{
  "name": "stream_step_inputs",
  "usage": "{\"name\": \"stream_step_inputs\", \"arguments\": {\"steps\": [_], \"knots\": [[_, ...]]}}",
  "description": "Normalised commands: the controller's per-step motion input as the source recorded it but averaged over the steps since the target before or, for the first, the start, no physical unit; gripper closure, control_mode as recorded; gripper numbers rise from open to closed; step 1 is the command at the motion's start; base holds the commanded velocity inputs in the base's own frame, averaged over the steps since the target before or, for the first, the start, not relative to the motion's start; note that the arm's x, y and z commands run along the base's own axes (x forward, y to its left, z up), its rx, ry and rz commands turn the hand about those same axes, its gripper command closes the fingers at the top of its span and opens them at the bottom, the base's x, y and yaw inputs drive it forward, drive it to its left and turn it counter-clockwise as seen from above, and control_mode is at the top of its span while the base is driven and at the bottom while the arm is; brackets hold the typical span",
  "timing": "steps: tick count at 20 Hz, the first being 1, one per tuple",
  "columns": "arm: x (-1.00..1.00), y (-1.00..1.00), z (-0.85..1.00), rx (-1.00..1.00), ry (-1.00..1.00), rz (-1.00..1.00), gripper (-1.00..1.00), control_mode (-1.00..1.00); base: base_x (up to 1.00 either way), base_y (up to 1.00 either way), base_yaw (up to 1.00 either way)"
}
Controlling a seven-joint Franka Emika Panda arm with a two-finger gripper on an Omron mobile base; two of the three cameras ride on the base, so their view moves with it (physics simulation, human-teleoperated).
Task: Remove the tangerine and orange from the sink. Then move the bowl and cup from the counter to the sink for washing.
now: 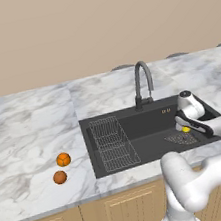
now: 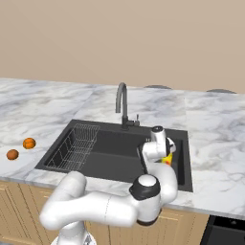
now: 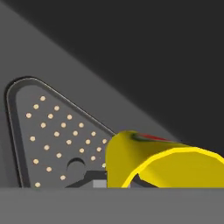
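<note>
Yellow fills the near part of our hand view: the cup lies right against the camera, tipped on its side, its open rim facing us and a red mark showing on its upper wall. We read our jaws as drawn tight together on this cup, though the finger tips themselves are hidden behind it, so the exact contact is hard to make out. From the left base view our gripper hangs low inside the sink, toward its right end, with a small patch of the yellow cup peeking out at the fingers. The right base view shows the same: the cup sits at the hand, down within the basin near the right wall.

Just under and beside the cup we see the perforated drain plate, a rounded panel dotted with pale holes, set into the dark sink floor. It appears in the left base view as a fine mesh patch close to the gripper.

Further out, the wire rack occupies the left part of the basin, and the dark gooseneck faucet rises from the back edge of the sink.

On the counter, well left of the sink, two fruits rest near each other but apart: the brighter orange behind, and the darker tangerine nearer the counter's front edge.
</note>
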Motion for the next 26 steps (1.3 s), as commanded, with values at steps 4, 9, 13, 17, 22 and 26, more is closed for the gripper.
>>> {"name": "stream_step_inputs", "arguments": {"steps": [4, 9, 13, 17, 22, 26], "knots": [[0.22, -0.19, -0.26, 0.0, 0.03, 0.0, 1.0, -1.0, 0.0, 0.0, 0.0], [0.25, -0.14, -0.27, 0.0, 0.03, 0.0, 1.0, -1.0, 0.0, 0.0, 0.0], [0.26, -0.1, -0.25, 0.0, 0.0, 0.01, 1.0, -1.0, 0.0, 0.0, 0.0], [0.15, -0.13, -0.27, 0.0, 0.0, 0.01, 1.0, -1.0, 0.0, 0.0, 0.0], [0.12, -0.12, -0.26, 0.0, 0.01, 0.0, 1.0, -1.0, 0.0, 0.0, 0.0], [0.17, -0.14, -0.24, 0.0, 0.08, 0.0, -1.0, -1.0, 0.0, 0.0, 0.0]]}}
